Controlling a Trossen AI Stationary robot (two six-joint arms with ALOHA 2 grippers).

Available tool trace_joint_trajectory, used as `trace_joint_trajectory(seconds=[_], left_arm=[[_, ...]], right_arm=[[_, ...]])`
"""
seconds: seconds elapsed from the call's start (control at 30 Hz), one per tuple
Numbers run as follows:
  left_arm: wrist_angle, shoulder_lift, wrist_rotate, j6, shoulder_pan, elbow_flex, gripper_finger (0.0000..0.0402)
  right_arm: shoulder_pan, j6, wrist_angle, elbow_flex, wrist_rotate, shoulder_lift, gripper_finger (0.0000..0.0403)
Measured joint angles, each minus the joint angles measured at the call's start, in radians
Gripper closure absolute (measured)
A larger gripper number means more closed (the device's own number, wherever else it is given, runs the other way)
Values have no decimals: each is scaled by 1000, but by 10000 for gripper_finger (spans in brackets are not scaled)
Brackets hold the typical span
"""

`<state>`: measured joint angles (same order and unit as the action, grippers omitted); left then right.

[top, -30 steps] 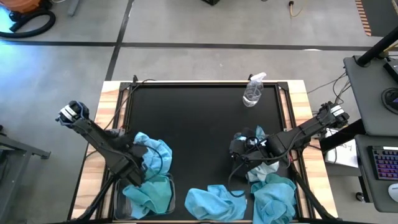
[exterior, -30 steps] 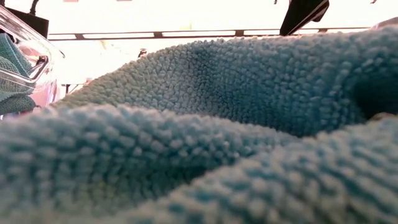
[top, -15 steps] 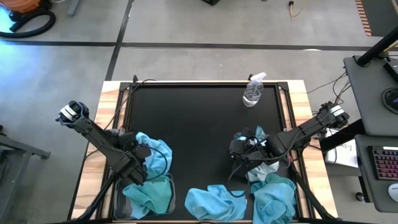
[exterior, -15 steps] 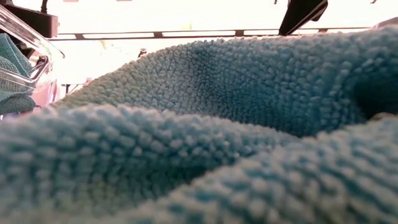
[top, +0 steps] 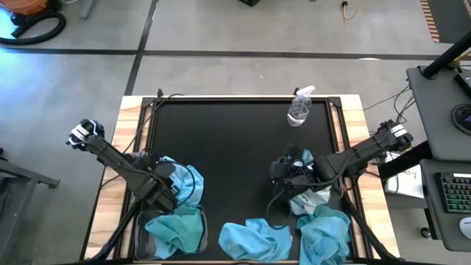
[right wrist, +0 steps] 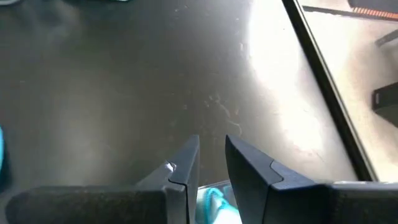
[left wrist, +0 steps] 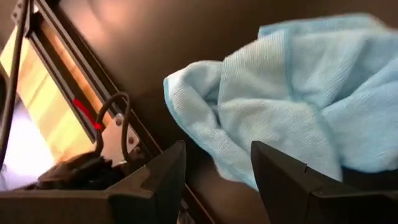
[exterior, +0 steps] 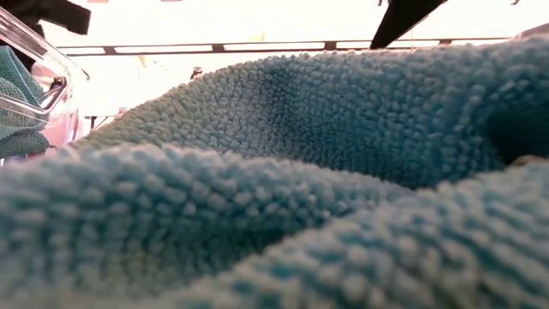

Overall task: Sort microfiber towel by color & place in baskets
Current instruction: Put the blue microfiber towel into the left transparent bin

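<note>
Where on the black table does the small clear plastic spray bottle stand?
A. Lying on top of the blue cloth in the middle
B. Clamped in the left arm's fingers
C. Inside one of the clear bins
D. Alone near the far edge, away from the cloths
D: in the high view the small clear plastic spray bottle stands by itself on the black table near its far edge, apart from the blue microfiber cloths at the near edge.

place: likely lab/workshop | cues: concrete floor [top: 221,29], taped lines, shop vacuum [top: 33,15], keyboard desk [top: 456,195]
</note>
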<state>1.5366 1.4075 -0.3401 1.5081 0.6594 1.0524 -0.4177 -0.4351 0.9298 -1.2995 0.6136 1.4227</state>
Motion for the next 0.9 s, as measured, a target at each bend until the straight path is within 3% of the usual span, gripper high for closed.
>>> trace_joint_trajectory(seconds=[0.2, 0.37, 0.57, 0.7, 0.9], left_arm=[[-12, 0, 34, 49, -50, 41, 235], [-14, 0, 145, 46, -97, 3, 235], [-29, 0, 157, -9, -148, -39, 235], [-118, -1, 180, -56, -203, -119, 235], [-336, -1, 219, -262, -306, -230, 235]], right_arm=[[65, 13, 1, 0, 24, 0, 330], [131, 54, 2, 0, 45, 0, 330], [196, 87, 3, 0, 44, 0, 330], [227, 98, 2, 0, 44, 0, 330], [256, 127, 2, 0, 43, 0, 330]])
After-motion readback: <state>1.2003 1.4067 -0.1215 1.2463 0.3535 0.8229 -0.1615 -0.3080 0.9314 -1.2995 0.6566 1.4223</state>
